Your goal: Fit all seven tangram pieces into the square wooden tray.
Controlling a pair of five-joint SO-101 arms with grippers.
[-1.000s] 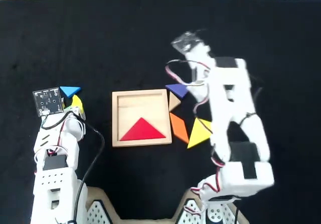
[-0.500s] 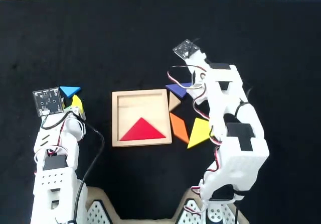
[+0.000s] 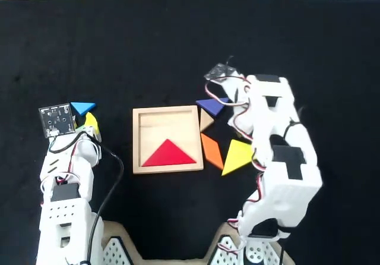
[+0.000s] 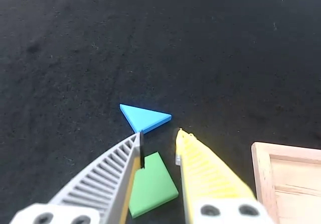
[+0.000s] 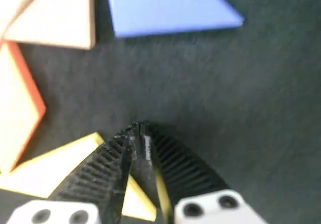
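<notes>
Overhead and close left wrist views share tray (image 3: 136, 140)

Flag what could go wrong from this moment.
The right hand, shut, sits at the yellow triangle's edge beside the orange piece; a push could scatter both. The left hand is well above the green square, so closing now would catch nothing.

Your left gripper (image 4: 158, 138) points forward and a little down, fingers a little apart; left arm (image 3: 65, 182) tucked back. Your right gripper (image 5: 140, 132) tips meet; right arm (image 3: 279, 158) stretched forward, wrist bent down.
</notes>
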